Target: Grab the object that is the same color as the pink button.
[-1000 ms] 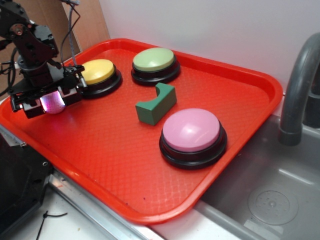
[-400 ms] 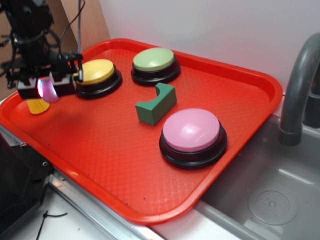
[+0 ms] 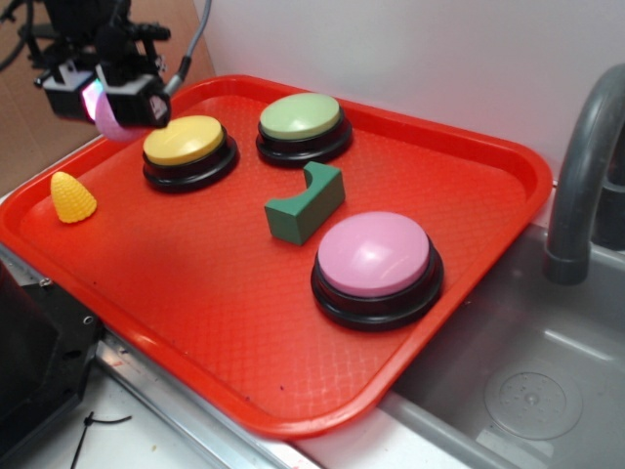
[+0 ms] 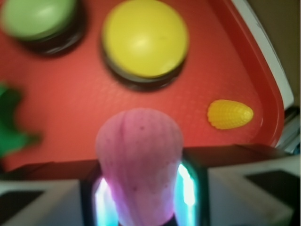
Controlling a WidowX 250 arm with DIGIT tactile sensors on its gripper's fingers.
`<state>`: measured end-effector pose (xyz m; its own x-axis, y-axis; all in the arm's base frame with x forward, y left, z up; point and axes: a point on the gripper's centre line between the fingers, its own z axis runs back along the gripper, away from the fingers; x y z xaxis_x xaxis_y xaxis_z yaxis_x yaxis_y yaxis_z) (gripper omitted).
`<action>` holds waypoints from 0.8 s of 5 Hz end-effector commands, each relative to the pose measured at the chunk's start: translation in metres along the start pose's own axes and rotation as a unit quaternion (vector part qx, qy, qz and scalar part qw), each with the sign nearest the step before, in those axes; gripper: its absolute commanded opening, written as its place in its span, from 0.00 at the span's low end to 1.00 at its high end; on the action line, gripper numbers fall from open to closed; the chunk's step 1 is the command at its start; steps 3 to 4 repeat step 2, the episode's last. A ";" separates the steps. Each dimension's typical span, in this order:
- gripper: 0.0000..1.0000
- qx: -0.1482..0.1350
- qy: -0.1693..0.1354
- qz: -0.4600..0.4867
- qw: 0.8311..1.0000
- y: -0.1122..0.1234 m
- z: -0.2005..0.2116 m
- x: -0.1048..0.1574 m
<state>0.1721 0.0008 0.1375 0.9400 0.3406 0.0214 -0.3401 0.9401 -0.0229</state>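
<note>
Exterior view, from left to right. The tool hangs above the far left corner of the red tray, closed on the pink ball, which is lifted clear of the tray floor; in the wrist view the ball sits pinched between the two fingers, its surface finely ribbed and speckled, with lit strips glowing on either side of it. Below and slightly left of the tool, a small yellow corn piece lies on the tray near its left rim; the wrist view shows it lying on its side close to the tray's edge. Next comes the yellow-topped button on its black base, just right of the tool and below it. Behind and to its right stands the green-topped button, near the far rim. A dark green notched block lies in front of the green-topped button, between it and the pink button, which is the largest of the three and sits toward the right half of the tray. Right of the tray, a grey faucet curves over a metal sink.
</note>
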 end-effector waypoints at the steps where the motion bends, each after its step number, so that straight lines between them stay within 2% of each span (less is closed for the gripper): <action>1: 0.00 -0.032 -0.058 -0.037 0.997 -0.004 0.044 -0.007; 2: 0.00 -0.006 -0.041 0.007 0.999 0.005 0.037 0.000; 4: 0.00 -0.006 -0.041 0.007 0.999 0.005 0.037 0.000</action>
